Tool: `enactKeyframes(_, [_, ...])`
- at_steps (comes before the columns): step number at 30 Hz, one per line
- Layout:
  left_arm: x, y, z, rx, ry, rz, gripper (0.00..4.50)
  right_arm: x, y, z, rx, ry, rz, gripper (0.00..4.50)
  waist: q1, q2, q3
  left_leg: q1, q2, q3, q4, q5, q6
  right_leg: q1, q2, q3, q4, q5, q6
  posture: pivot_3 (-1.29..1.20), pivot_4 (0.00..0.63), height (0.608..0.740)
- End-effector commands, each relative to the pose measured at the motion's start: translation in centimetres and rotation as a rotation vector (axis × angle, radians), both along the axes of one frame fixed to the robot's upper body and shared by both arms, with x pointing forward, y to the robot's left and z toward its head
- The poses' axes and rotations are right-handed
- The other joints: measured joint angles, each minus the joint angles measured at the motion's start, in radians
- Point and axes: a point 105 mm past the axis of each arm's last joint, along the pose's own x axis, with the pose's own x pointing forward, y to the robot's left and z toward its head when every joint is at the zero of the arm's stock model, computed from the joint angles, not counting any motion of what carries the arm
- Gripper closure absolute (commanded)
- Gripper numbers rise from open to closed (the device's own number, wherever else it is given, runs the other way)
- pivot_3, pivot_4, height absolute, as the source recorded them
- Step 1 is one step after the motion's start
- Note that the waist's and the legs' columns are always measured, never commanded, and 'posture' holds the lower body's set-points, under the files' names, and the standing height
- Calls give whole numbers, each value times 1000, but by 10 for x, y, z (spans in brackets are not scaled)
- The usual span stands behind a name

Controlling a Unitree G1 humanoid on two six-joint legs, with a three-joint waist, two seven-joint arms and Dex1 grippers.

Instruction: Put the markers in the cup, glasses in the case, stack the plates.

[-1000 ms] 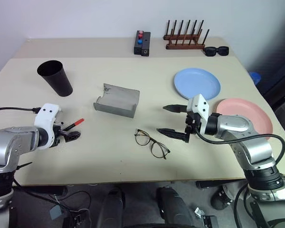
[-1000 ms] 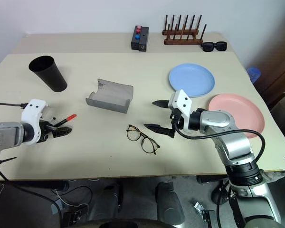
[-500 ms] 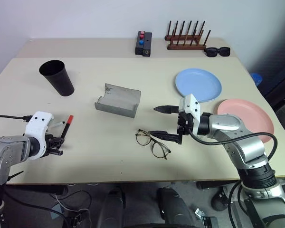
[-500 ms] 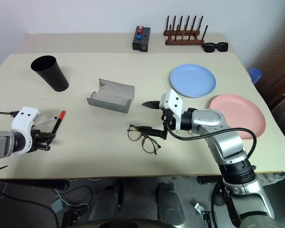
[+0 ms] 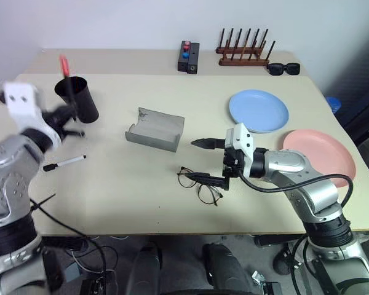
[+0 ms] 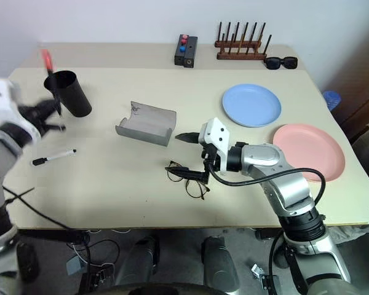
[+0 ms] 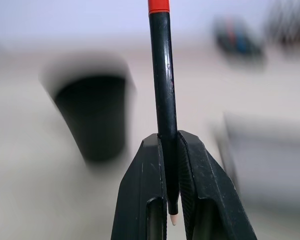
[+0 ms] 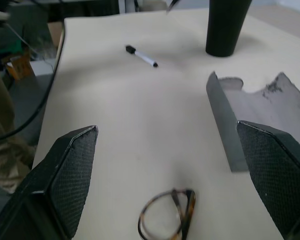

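From the head views, the left gripper (image 6: 42, 117) was clamped on a red-capped marker (image 6: 47, 61) raised beside the black cup (image 6: 69, 93) at far left; a second, black-capped marker (image 6: 54, 156) lay nearer. The right gripper (image 5: 210, 162) stood wide, empty, over the glasses (image 5: 198, 185) near the grey case (image 5: 155, 129).

In the left wrist view, the fingers (image 7: 140, 190) pinched the marker low. It seemed light, stiff and smooth.

The right wrist view showed thin, probably fragile wire frames, best taken at the bridge. No writing was legible.
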Motion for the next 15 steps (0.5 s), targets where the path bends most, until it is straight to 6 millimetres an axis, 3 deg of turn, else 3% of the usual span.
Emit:
enactKeyframes(1, [9,21,21,95,-88,270,4469,0,7,11,30,-51,25,0,0,0,0,0,0,0,0,0,0,0,0,0,0,0,1,0,150,740])
enactKeyframes(6, [37,29,32,147,-184,481,4469,3,20,18,65,-73,53,0,1,0,0,0,0,0,1,0,0,1,0,0,0,1,3,0,150,740])
enactKeyframes(10, [56,19,42,190,-308,504,4469,4,27,22,84,-84,69,0,14,0,0,0,0,0,1,0,0,1,0,0,-1,3,5,0,150,740])
enactKeyframes(15, [80,11,36,198,-332,497,4469,1,33,23,101,-85,85,0,18,0,0,0,0,0,0,0,0,2,1,-1,-2,3,6,0,150,740])
